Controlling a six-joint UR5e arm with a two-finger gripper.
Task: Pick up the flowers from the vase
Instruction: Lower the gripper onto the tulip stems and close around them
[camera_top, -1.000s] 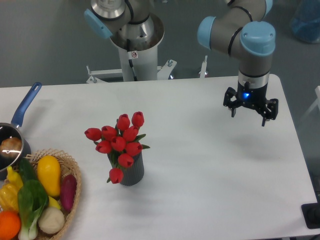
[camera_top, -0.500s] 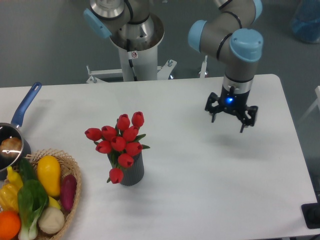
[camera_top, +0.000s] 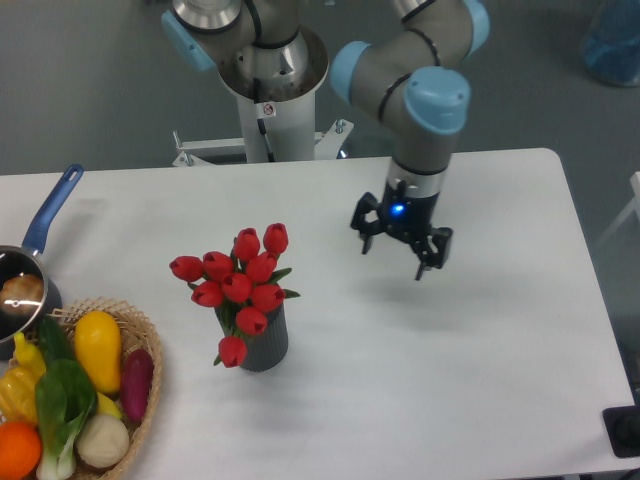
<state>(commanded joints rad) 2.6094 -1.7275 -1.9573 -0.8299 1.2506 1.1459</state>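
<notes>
Leftward and a little nearer the camera is where the flowers (camera_top: 240, 283) lie from the gripper (camera_top: 399, 246): the red tulip bunch stands upright in the ribbed grey vase (camera_top: 262, 340) on the white table (camera_top: 480, 380), stems running roughly vertical, heads fanning above the mouth. The gripper hangs above the table with its fingers spread and nothing between them, pointing down, well apart from the bunch and about level with the topmost buds in the picture. Against the frames half a second and a second ago, the arm has swung left from the table's right side, closing much of the gap; flowers and vase have not shifted.
</notes>
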